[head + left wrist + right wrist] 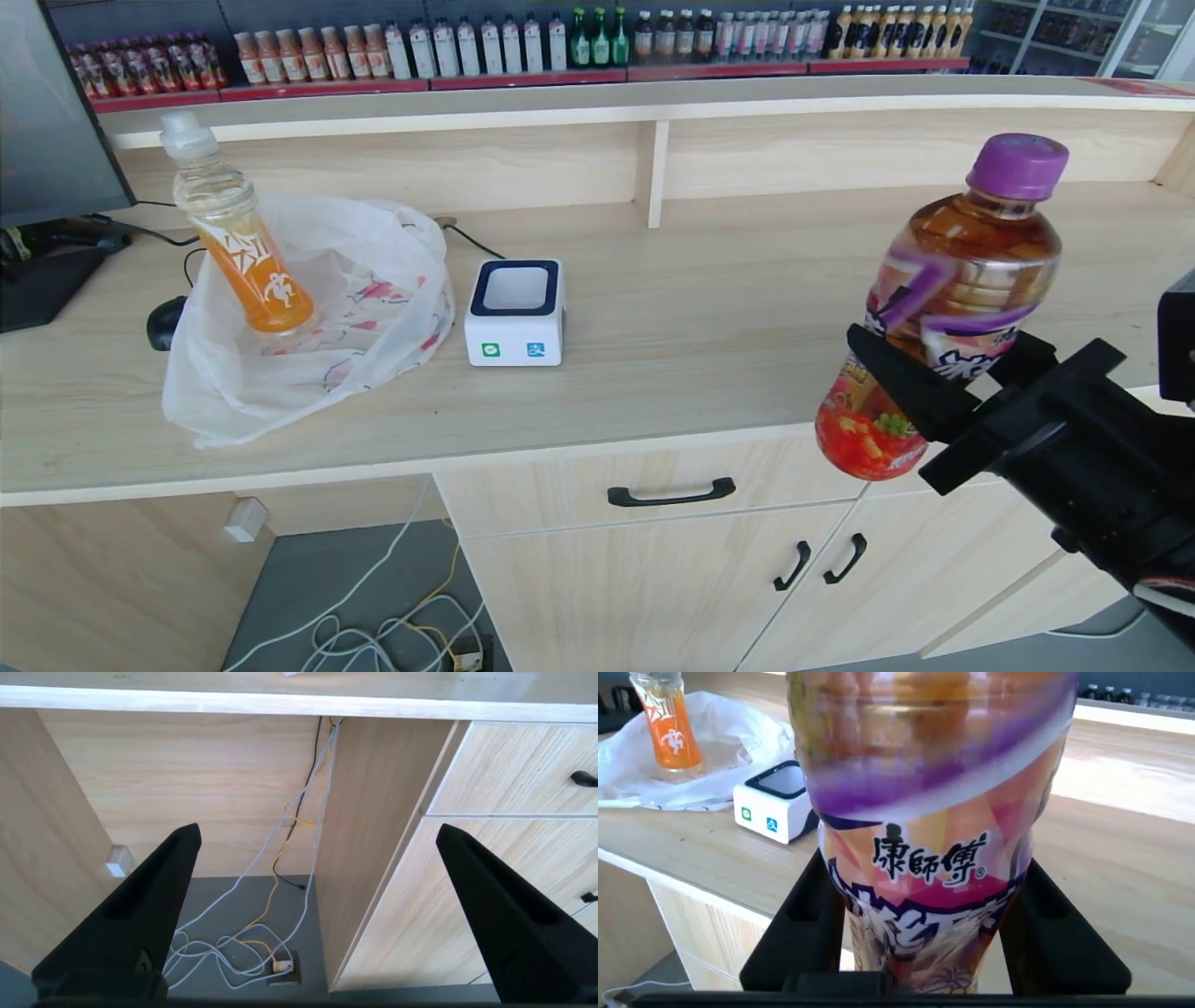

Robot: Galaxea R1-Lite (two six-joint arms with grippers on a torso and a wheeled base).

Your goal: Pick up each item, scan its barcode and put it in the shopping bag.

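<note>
I hold the bottle (971,261) clamped in my right tool (952,369), presumably raised for the scanner (515,313); left tool (318,835) gapes wide.

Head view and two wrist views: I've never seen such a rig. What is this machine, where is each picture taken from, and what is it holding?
This is a two-armed robot at a shop counter. The head view looks down from its head. Each wrist view comes from a camera on one arm, behind that arm's gripper. The right gripper is shut on a purple-capped drink bottle, held up in the air. The left gripper is open, holds nothing, and faces the cables under the counter. On the counter lies a white shopping bag with an orange drink bottle standing in it, and beside it a small white scanner.
</note>
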